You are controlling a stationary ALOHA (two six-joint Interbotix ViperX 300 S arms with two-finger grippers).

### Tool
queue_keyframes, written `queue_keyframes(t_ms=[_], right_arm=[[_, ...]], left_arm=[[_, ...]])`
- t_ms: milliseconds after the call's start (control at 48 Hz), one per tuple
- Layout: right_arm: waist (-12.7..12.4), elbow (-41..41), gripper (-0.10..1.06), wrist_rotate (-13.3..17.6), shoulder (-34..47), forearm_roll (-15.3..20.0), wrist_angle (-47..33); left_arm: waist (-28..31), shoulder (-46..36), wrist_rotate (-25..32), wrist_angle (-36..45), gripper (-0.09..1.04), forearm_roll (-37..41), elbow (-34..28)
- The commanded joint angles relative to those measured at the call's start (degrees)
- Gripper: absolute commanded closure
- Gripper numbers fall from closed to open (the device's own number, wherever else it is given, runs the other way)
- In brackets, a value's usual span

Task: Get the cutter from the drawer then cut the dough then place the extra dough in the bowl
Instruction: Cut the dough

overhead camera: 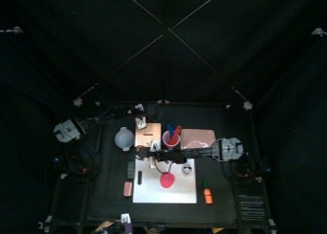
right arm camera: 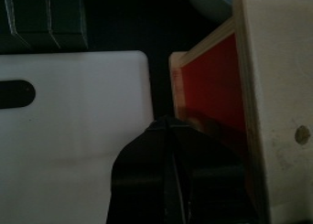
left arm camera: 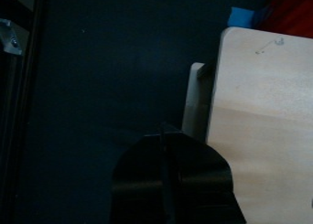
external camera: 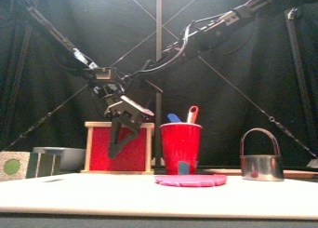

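I am reading the desk [left arm camera: 86, 72] from left to right. At the far left, one blue-grey bowl [external camera: 50, 158] is sitting empty as far as I can tell. The left arm is resting on that side, and the left end effector [left arm camera: 173, 138] is showing its jaws pressed together.

Next comes one pale wooden box [external camera: 118, 126]. The right arm is reaching across from the right, so the right end effector [external camera: 117, 150] is hanging just in front of the box's red drawer front [external camera: 97, 148]. Its jaws are together and clamping nothing I can make out. I cannot tell whether the drawer is pulled out.

Right of the box, one red cup [external camera: 180, 143] is holding two toy knives, one blue and one red. Nearer to me, one pink dough disc [external camera: 191, 180] is lying flat and uncut on the one white cutting board [right arm camera: 73, 127].

Furthest right, one round metal cutter [external camera: 259, 165] is standing upright on the cutting board, out of the drawer, with its wire handle arching over the top. It lies to the right of the right end effector and well apart from it, with the cup between them. I am judging the right arm the nearer one for the pick, coming down on that handle from above.
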Motion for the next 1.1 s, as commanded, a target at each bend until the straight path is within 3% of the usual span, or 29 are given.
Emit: queue_keyframes(t_ms=[21, 125, 354, 521, 854, 1104], right_arm=[[-0.35, -1.67, 0.65, 0.00, -1.32, 0.35, -0.18], [0.53, -1.93, 0.65, -0.18, -2.02, 1.85, -0.18], [6.68, -3.16, 0.65, -0.88, -4.48, 9.23, 1.67], [8.44, -1.23, 0.65, -0.09, -6.50, 10.99, 1.67], [8.88, 11.51, 0.65, 0.09, -16.79, 14.33, -8.00], [8.61, 24.79, 0.64, 0.09, -26.19, 13.89, -17.67]], left_arm=[[-0.53, -0.79, -0.09, 0.00, 0.63, -0.26, -0.70], [-0.53, -1.41, -0.44, -2.11, 0.63, -0.44, -0.70], [-0.26, -4.66, -3.25, -10.37, 0.63, -0.53, -0.53], [-1.41, -7.73, -5.10, -21.53, 0.63, -0.88, 2.11], [-17.84, -15.38, -5.36, -55.37, 0.63, -3.52, 17.67], [-32.61, -16.96, -8.53, -65.92, 0.63, -11.25, 24.43]])
